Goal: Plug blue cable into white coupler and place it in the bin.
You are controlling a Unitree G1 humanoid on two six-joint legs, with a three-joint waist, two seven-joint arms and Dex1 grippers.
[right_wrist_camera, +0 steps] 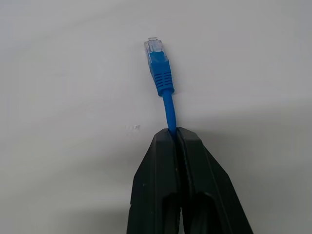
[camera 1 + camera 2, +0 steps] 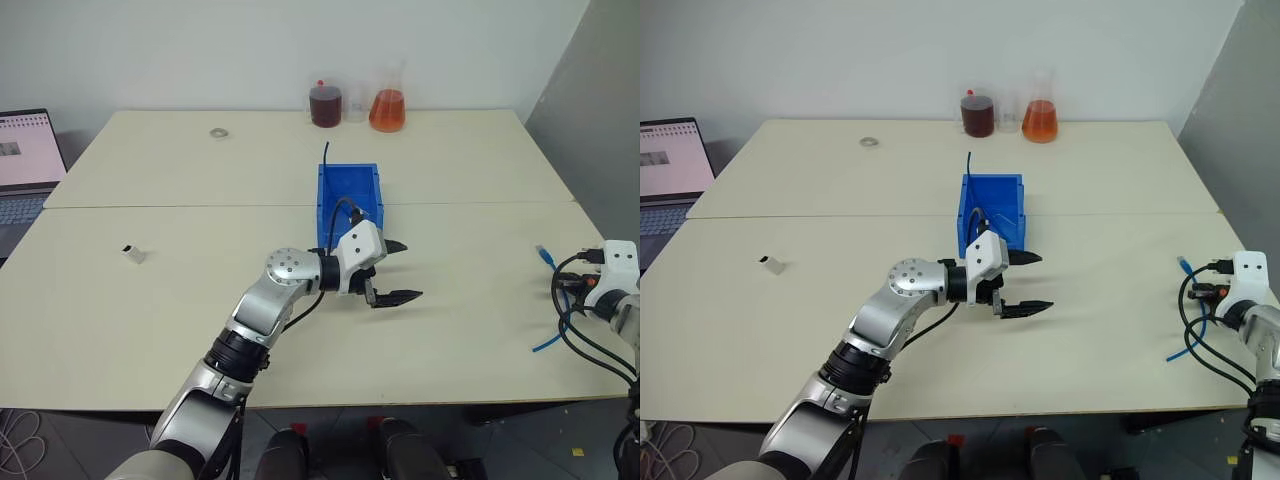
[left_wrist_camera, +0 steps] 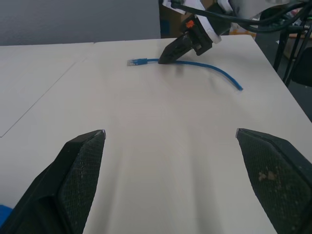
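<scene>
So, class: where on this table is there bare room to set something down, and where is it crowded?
Bare: the stretch between the white coupler and the bin, and between the left end effector and the blue cable. Crowded: the back edge by the flasks, and around the right end effector.

Left end effector point(image 2: 396, 271) spread wide; right end effector point(image 1: 174, 132) clamped

Four views: two from the head, one per wrist.
The head pair looked forward and down over the table point(image 2: 150, 300); the left wrist faced the blue cable point(image 3: 214, 73) from afar, the right wrist from close.
</scene>
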